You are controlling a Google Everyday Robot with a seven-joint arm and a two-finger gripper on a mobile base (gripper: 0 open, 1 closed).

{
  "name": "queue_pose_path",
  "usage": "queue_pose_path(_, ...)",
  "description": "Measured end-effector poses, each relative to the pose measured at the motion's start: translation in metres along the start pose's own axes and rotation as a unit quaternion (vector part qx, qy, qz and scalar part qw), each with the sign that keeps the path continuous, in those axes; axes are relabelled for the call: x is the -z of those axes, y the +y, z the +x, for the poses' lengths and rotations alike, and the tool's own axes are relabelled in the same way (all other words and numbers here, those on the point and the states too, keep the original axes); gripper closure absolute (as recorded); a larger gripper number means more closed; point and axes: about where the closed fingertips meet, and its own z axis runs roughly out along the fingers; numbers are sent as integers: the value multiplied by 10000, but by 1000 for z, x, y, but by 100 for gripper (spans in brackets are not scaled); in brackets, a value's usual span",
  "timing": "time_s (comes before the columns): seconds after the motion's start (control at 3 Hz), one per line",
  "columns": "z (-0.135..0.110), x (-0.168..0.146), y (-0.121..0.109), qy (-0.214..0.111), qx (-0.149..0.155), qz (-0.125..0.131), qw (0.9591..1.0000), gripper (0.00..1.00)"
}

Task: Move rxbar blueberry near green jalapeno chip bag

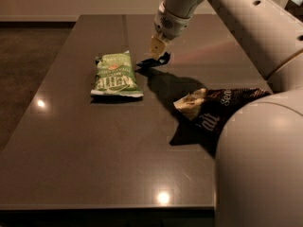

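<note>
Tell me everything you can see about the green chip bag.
The green chip bag is a rectangular, glossy packet with a paler green top band and white block lettering. It lies flat, face up, on the dark table, top toward the far edge, apparently sealed. Nothing rests on it. The small dark snack bar is just off its far right corner, held in the gripper; whether bar and bag touch is unclear.

Dim; pincer (156, 50) above table (94, 145), hard shadow.
</note>
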Motion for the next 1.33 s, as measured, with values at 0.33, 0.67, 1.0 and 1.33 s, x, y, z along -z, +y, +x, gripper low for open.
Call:
queue_pose_path(0.33,-4,-2,64,-49,537,-505,9973,98)
queue_pose_path(0.67,-4,-6,98,-51,826,-747,9938,74)
queue_pose_path(1.0,-5,-9,97,-53,820,-743,9938,51)
queue_pose_path(1.33,-7,-11,97,-65,823,-741,9938,28)
